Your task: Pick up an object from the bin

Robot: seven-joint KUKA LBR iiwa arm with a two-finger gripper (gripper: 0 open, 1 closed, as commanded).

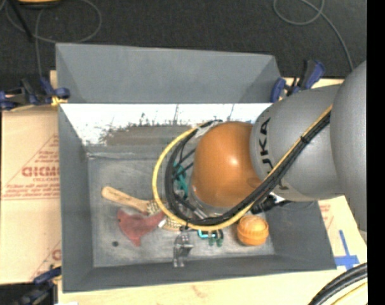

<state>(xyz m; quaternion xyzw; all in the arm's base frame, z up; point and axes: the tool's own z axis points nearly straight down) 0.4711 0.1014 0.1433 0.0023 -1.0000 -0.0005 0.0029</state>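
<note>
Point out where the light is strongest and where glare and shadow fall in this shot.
Camera view: the strongest light hits the bin on its back wall, as a washed-out white band. Camera view: a soft glare spot sits on the arm's orange cover. Camera view: the bin floor right under the arm lies in shadow, while the orange ridged ball at front right is evenly lit.

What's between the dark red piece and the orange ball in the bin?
The tool stands between the dark red piece and the orange ball in the camera view, a small green bit beside it.
</note>
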